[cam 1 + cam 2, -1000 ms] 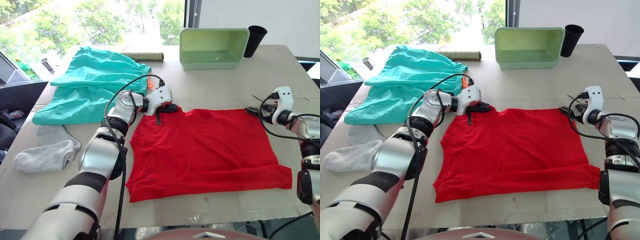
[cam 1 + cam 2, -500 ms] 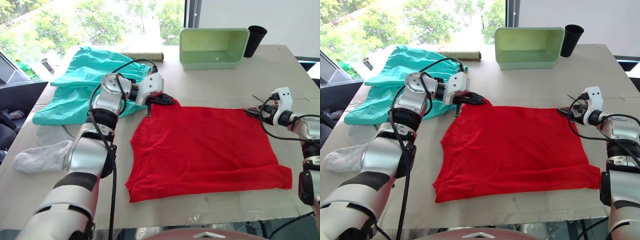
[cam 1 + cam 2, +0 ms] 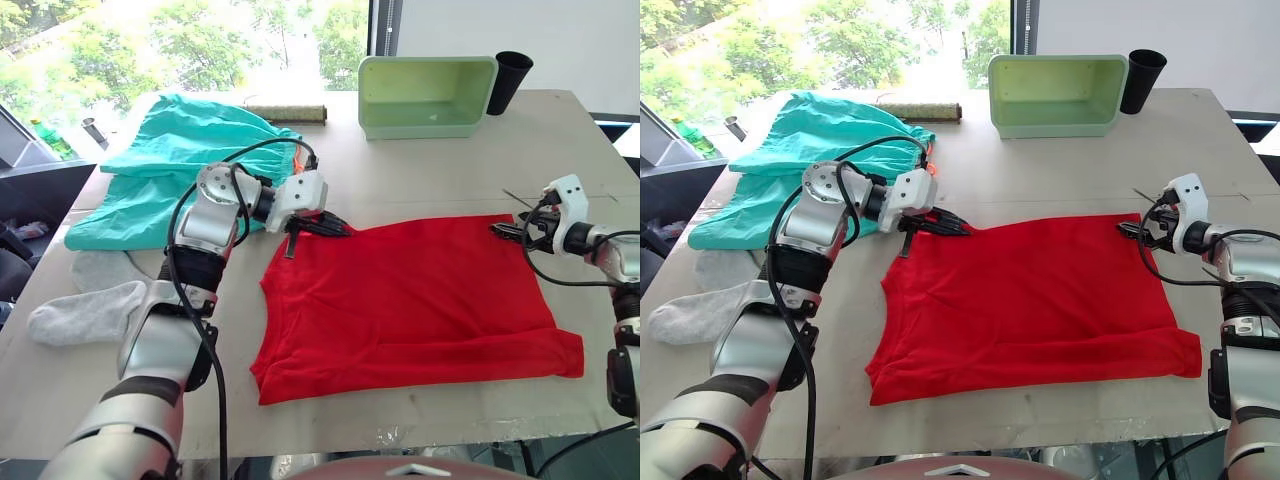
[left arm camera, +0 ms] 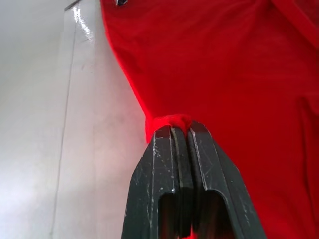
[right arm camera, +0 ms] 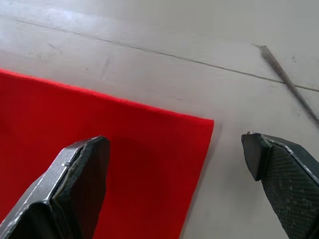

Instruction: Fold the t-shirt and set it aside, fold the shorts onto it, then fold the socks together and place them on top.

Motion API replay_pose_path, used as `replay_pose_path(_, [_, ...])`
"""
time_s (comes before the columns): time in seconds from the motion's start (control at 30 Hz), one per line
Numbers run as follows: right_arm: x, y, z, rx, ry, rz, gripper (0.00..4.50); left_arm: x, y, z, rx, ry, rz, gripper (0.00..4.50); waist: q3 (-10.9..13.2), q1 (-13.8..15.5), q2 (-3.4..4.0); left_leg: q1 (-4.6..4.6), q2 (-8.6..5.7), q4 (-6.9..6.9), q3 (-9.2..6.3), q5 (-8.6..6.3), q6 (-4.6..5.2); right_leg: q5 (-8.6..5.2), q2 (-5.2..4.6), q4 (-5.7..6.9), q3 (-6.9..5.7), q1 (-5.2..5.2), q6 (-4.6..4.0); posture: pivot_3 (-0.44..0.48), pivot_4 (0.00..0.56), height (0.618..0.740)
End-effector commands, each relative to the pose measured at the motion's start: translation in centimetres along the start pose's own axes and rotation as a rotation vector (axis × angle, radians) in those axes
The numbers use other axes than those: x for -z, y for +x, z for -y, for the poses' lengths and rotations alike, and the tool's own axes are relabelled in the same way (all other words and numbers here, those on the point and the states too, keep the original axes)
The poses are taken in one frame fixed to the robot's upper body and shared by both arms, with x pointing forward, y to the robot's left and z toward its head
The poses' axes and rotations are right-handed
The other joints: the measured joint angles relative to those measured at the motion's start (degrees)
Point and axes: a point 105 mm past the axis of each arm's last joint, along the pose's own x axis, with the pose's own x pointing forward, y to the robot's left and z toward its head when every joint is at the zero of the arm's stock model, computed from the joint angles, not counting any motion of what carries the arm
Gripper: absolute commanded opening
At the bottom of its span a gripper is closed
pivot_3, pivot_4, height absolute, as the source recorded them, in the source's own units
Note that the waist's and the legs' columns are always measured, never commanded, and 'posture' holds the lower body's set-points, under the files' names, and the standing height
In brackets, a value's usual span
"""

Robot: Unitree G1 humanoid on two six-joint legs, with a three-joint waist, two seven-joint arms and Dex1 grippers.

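We find the t-shirt spread flat mid-table. The left gripper is clamped on its far left corner; the right gripper gapes over the far right corner.

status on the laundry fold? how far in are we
Done: nothing is folded yet. The t-shirt lies spread flat on the table.

In hand: the left gripper is shut on the t-shirt's far left corner; the right gripper is open, straddling the far right corner.

Left: fold the t-shirt and set it aside. The shorts lie bunched at far left and the socks sit untouched beside them.
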Motion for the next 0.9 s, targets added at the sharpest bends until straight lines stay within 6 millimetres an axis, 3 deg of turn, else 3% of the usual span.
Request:
replay_pose_path(0.03, [-1.6, -0.1, 0.3, 0.015, -0.057, 0.032, 4.5, -1.1, -0.4, 0.5, 0.016, 0.03, 0.011, 0.07, 0.0, 0.1, 0.0, 0.0, 0.0, 0.0, 0.0, 0.0, 0.0, 0.0, 0.0, 0.01, 0.0, 0.0, 0.0, 0.0, 0.15, 0.74])
replay_pose_path(0.27, [-1.8, -0.6, 0.6, -0.007, -0.094, 0.014, 4.5, -0.9, 0.0, 2.2, 0.067, 0.009, 0.009, 0.07, 0.0, 0.1, 0.01, 0.01, 0.0, 0.0, 0.0, 0.0, 0.0, 0.0, -0.01, -0.01, 0.02, 0.02, 0.0, 0.0, 0.15, 0.74])
replay_pose_path(0.6, [-2.4, -0.6, 0.3, -0.049, -0.245, -0.013, 4.5, -0.5, 0.5, 2.7, 0.084, 0.008, 0.001, 0.07, 0.0, 0.1, 0.02, 0.04, 0.0, 0.0, 0.01, 0.0, 0.0, -0.01, 0.0, 0.0, 0.04, 0.02, 0.0, 0.0, 0.15, 0.74])
replay_pose_path(0.9, [-2.8, 0.3, 0.4, -0.045, -0.256, -0.014, 4.5, -0.4, 0.6, 2.6, 0.075, 0.011, 0.004, 0.07, 0.0, 0.1, 0.02, 0.05, 0.0, 0.0, 0.02, 0.0, -0.01, 0.0, 0.0, 0.0, 0.04, 0.03, 0.0, 0.0, 0.15, 0.74])
